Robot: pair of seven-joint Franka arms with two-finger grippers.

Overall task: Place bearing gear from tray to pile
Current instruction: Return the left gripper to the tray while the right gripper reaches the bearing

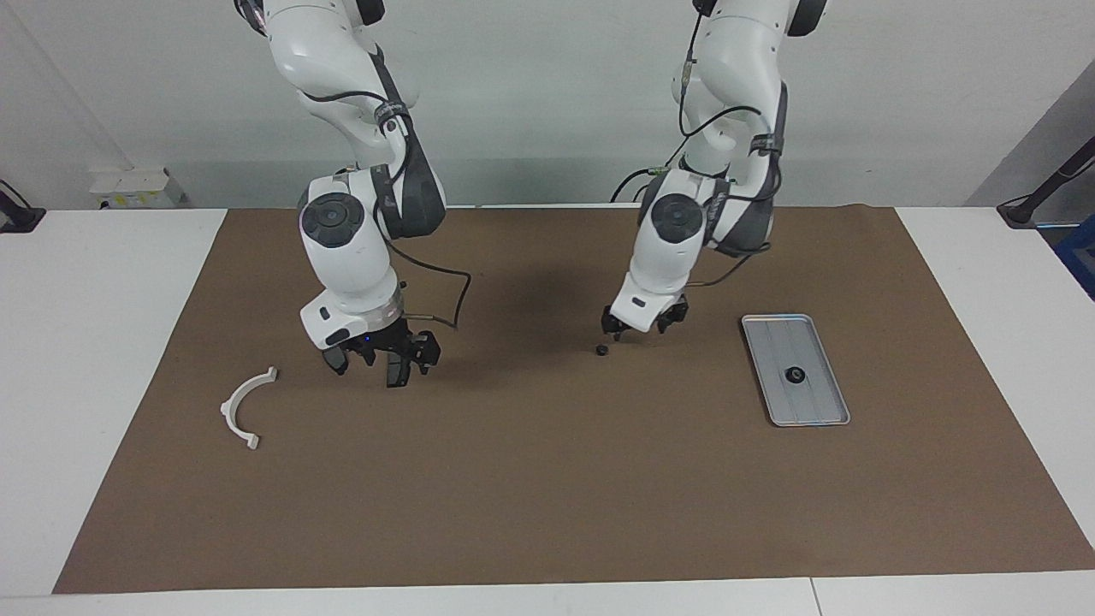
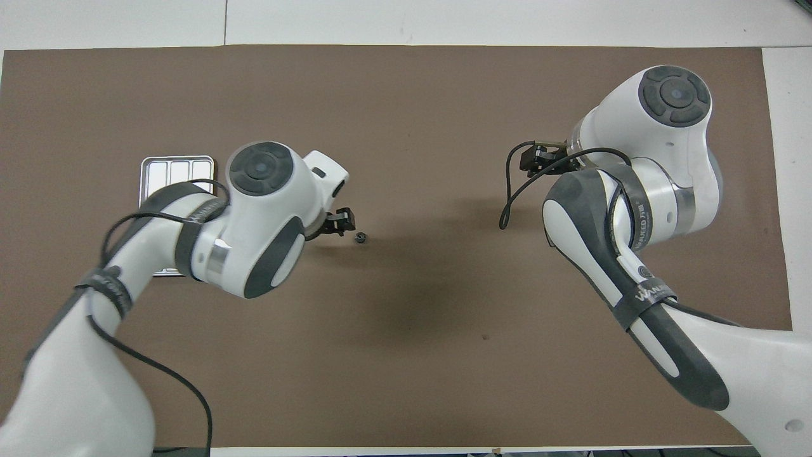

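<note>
- Your tray [image 1: 821,406] holds one small dark gear [image 1: 795,375].
- Left gripper [image 1: 643,325] spread, nothing held; a second gear [image 1: 602,349] lies just beside it on the mat.
- Right gripper [image 1: 382,359] spread, waiting.

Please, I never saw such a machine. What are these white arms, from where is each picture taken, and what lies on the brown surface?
These are two white robot arms with two-finger grippers. One camera faces them across the table; the other looks down from above their own end.

On the brown mat lie a flat silver-grey metal tray holding one small dark round part, a white semicircular plastic bracket, and a second small dark round part on the mat itself.

The left gripper is open above the mat beside that second part. The right gripper waits open near the bracket. Neither holds anything.
</note>
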